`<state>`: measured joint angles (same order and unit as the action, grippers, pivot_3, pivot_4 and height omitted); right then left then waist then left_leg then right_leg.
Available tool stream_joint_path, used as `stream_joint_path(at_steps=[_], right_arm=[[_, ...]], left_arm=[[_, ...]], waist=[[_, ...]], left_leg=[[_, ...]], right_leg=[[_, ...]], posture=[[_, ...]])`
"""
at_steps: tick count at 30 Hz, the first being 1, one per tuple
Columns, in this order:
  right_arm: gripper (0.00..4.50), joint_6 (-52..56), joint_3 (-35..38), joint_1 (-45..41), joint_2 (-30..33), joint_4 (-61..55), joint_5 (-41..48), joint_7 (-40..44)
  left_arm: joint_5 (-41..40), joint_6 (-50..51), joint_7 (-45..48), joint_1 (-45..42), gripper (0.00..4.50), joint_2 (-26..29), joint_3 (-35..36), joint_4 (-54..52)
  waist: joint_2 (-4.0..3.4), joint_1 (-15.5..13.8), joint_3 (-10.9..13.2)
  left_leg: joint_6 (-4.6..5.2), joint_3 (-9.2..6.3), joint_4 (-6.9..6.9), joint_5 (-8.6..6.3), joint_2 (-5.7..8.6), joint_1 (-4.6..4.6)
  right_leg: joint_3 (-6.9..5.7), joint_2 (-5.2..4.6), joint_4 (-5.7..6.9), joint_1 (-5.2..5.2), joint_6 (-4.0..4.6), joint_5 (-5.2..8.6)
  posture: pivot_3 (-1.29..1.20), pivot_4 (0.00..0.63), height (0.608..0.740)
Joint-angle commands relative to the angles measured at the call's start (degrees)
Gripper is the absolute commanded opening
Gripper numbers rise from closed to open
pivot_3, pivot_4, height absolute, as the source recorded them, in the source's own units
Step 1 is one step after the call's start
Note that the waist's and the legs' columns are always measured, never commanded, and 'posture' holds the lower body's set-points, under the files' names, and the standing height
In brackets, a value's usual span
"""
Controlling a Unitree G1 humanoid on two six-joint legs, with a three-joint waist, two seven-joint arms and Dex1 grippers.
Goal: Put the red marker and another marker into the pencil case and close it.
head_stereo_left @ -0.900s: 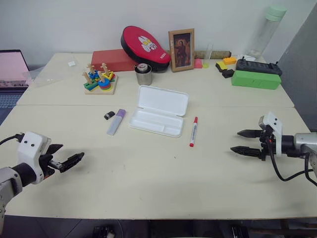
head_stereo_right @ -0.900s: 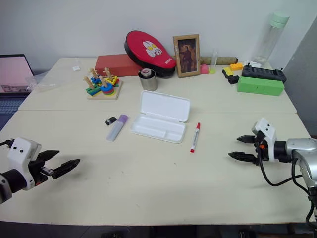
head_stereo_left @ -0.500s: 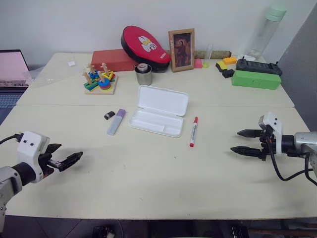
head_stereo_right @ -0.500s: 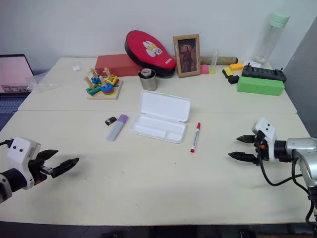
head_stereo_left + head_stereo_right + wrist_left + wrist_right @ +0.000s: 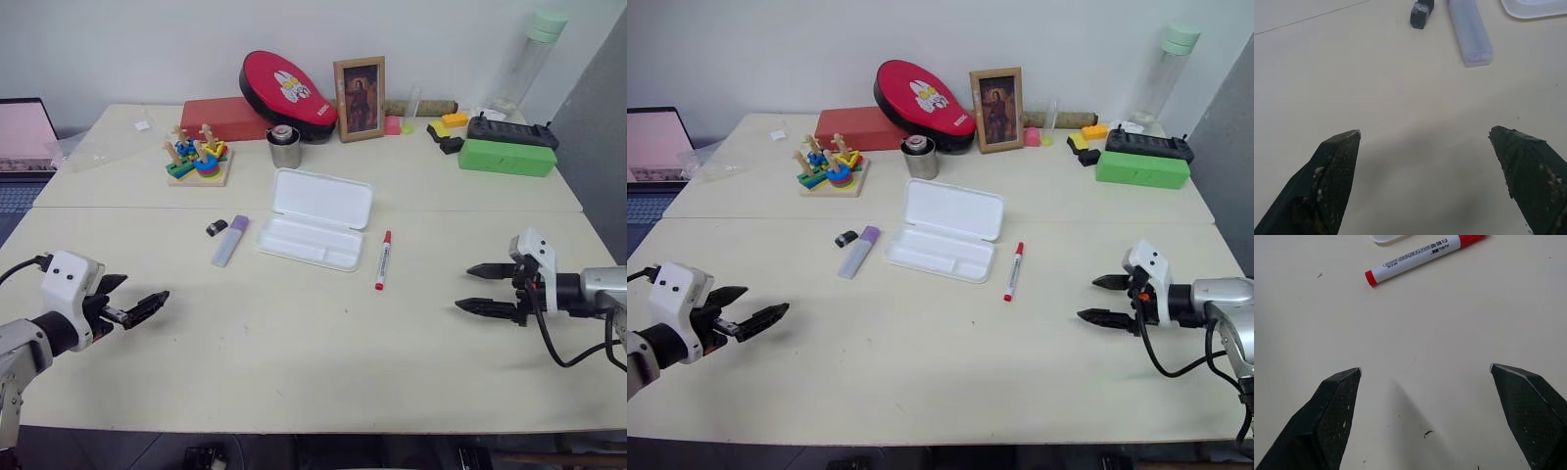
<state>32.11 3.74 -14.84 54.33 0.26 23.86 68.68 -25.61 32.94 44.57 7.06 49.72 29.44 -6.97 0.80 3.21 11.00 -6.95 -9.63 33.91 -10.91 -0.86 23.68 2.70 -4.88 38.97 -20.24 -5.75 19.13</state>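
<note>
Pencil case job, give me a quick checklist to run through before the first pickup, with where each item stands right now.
1. Pencil case lid open, tray bare: ok.
2. Red marker lying free on the table beside the case: ok.
3. Lilac highlighter lying free on the case's other side, a small black piece next to it: ok.
4. Right gripper open and holding nothing, facing the red marker: ok.
5. Left gripper open and holding nothing, the highlighter ahead of it: ok.
6. Either gripper near enough to grasp: not ok, both are well short of their markers.
</note>
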Motion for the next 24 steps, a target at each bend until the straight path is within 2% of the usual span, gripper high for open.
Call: stream_joint_path(at_steps=[1,8,12,17,24], right_arm=[[4.43,0.14,2.39,0.49,1.12,-1.6,1.03,0.21],[4.43,0.73,3.39,1.42,0.9,-3.31,1.95,-0.13],[4.43,2.29,1.68,-4.18,-1.09,-3.88,1.88,-2.42],[4.43,7.97,-9.23,-14.88,-8.31,-7.89,-1.34,-6.92],[4.43,9.01,-17.22,-24.81,-19.92,-2.82,-6.7,-13.65]], left_arm=[[0.36,-0.85,0.54,-1.17,4.5,0.69,-0.23,-0.09],[1.85,-1.8,0.96,-2.88,4.5,1.21,-2.34,0.78],[0.01,-2.76,1.19,-5.35,4.5,-0.88,-3.13,-1.19],[-1.2,-6.21,-0.01,-11.18,4.5,-7.76,-9.14,-6.56],[-2.97,-5.47,0.82,-16.9,4.5,-13.15,-17.39,-10.52]], waist=[[0.0,0.0,0.0],[0.0,-0.01,0.0],[-0.02,0.27,0.01],[0.03,0.04,-0.02],[0.03,0.04,-0.02]], left_leg=[[0.0,0.0,0.0,0.0,0.0,0.0],[0.0,0.0,0.0,0.0,0.0,0.0],[0.0,0.0,0.0,0.0,0.0,-0.01],[-0.02,-0.01,0.03,0.01,-0.01,-0.03],[-0.06,-0.05,0.04,0.04,0.01,0.08]], right_leg=[[0.0,0.0,0.0,0.0,0.0,0.0],[0.0,0.0,0.0,0.01,0.0,0.0],[0.0,0.0,0.01,0.0,0.0,0.0],[-0.01,0.0,0.02,0.04,-0.01,-0.01],[-0.06,0.0,0.01,-0.03,-0.01,-0.01]], posture=[[0.0,0.15,0.74],[0.0,0.15,0.74],[0.0,0.15,0.74],[0.0,0.15,0.74],[0.0,0.15,0.74]])
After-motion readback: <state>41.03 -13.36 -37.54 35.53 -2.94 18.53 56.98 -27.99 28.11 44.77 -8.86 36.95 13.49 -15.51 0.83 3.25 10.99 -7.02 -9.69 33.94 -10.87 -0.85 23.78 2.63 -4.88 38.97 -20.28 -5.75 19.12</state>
